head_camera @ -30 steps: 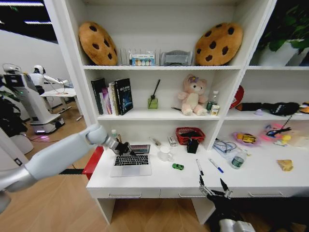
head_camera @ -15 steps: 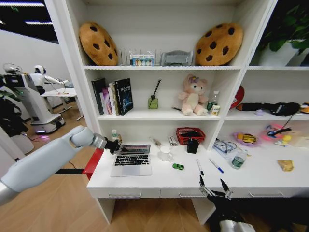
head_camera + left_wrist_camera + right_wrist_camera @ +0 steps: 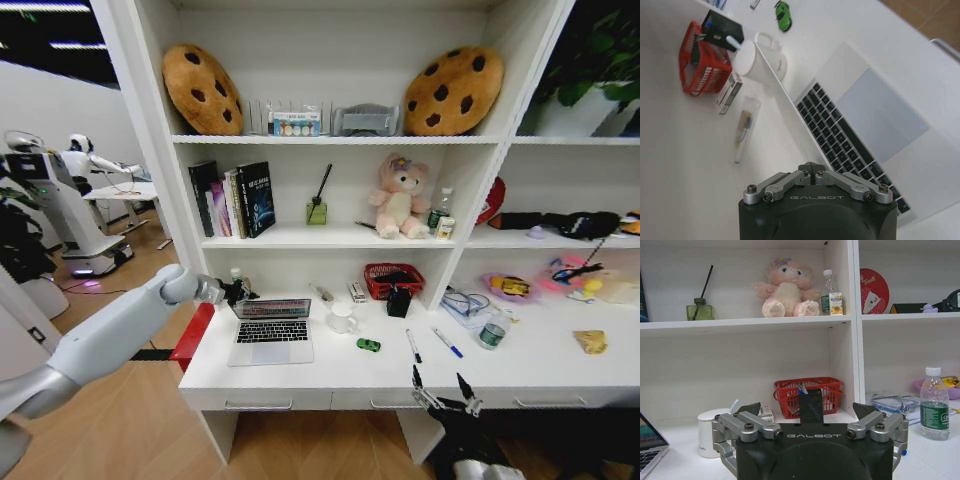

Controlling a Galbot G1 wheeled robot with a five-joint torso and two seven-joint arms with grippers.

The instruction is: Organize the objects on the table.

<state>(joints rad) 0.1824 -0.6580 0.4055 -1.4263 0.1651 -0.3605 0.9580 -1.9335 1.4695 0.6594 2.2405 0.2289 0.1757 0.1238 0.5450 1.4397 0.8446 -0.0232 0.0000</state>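
Observation:
A silver laptop (image 3: 271,340) lies open on the left of the white table (image 3: 330,376). My left gripper (image 3: 240,291) is shut and hovers at the back left corner of its lid. In the left wrist view the gripper (image 3: 811,167) sits just behind the lid's edge (image 3: 790,102). To the right of the laptop are a white mug (image 3: 342,318), a tiny green toy car, a black pen (image 3: 413,346), a blue pen (image 3: 448,343), a black pen cup (image 3: 399,301) and a green-labelled bottle (image 3: 492,331). My right gripper (image 3: 440,390) is open at the table's front edge.
A red basket (image 3: 393,279) stands against the back wall behind the pen cup. A small box (image 3: 357,292) and a wrapped item (image 3: 322,294) lie beside it. Shelves hang close above the table. A red seat (image 3: 193,336) stands at the table's left end.
My left gripper has drawn back and to the left, from the left part of the laptop's screen to its back left corner. The right arm has not moved.

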